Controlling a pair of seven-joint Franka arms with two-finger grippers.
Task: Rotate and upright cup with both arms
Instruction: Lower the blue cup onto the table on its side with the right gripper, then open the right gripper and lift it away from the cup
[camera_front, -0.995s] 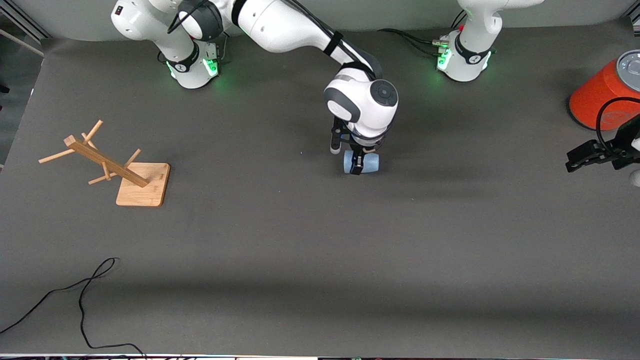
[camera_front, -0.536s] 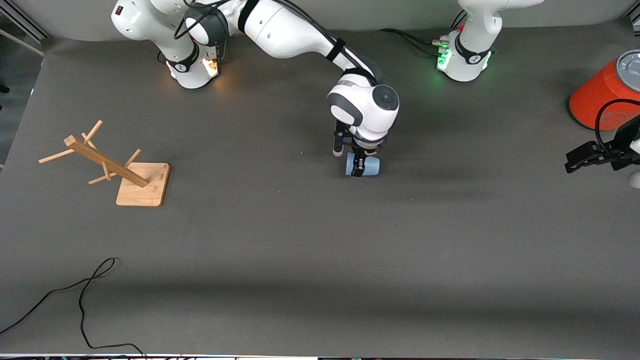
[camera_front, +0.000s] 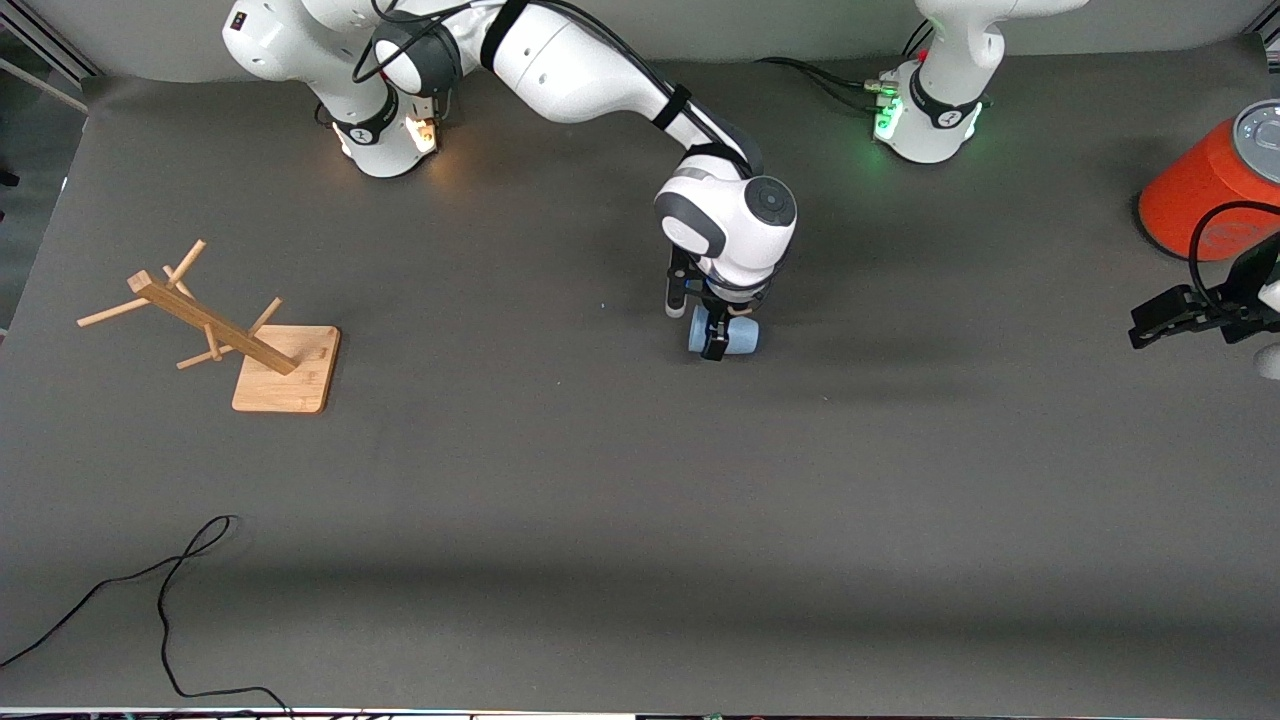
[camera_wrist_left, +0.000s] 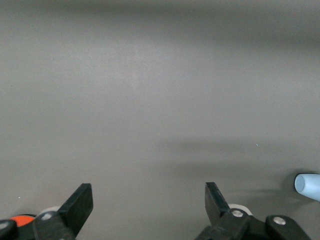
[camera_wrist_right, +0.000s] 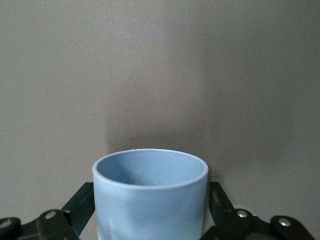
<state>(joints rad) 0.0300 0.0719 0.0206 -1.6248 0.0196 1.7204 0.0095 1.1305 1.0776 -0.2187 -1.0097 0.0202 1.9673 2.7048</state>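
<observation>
The pale-blue cup (camera_front: 738, 336) lies on its side in the middle of the mat, under the right arm's wrist. My right gripper (camera_front: 714, 338) points down and is open around the cup, one black finger on each side of its wall. In the right wrist view the cup (camera_wrist_right: 150, 197) fills the space between the fingers (camera_wrist_right: 80, 205), its open rim showing. I cannot tell whether the cup touches the mat. My left gripper (camera_front: 1150, 325) waits open and empty over the mat at the left arm's end of the table. In the left wrist view (camera_wrist_left: 149, 197) its jaws stand wide apart, and the cup (camera_wrist_left: 307, 186) shows at the edge.
A large orange can with a grey lid (camera_front: 1215, 190) stands by the left gripper, at the table's edge. A wooden peg rack on a square base (camera_front: 230, 335) stands toward the right arm's end. A black cable (camera_front: 165, 590) lies on the mat near the front camera.
The right wrist has shifted slightly with the cup between its fingers. The light on the right arm's base has turned from green to amber. The left gripper has barely moved.
</observation>
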